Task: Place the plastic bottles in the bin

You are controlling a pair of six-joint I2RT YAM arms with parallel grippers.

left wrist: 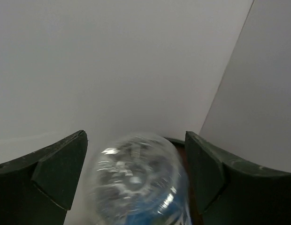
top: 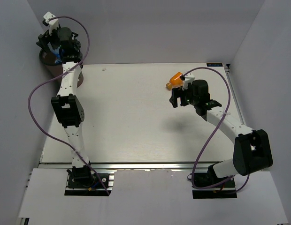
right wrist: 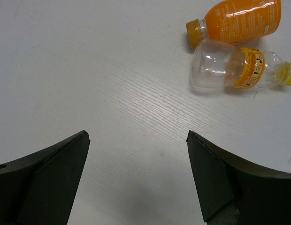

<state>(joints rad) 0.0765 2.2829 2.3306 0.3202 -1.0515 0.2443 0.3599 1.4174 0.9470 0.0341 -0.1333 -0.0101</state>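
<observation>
Top external view is showing the white table stretching between the two arms, with the dark brown bin standing at its far left corner. The left gripper is hanging right over that bin with its jaws standing apart. The clear blue-labelled bottle is sitting between them, blurred, and a thin gap is seeming to show at each side. I am judging it loose rather than pinched. The right gripper is hovering over the right half of the table, its jaws spread wide with nothing between them. Just beyond it, the orange bottle and the clear yellow-capped bottle are lying on their sides, touching or nearly so, with their caps pointing opposite ways.

Both are looking light. The clear one is showing empty, and its thin walls are likely denting under a hard squeeze. Whether the orange one is holding liquid I cannot tell, so it may be weighing more. The smooth round bodies are probably slipping and rolling easily. The best hold is looking to be across the middle of the body, on the label band, with the jaws square to the long axis and away from the narrow neck and cap. With the pair lying so close, a finger coming down between them is risking a nudge to the neighbour.
</observation>
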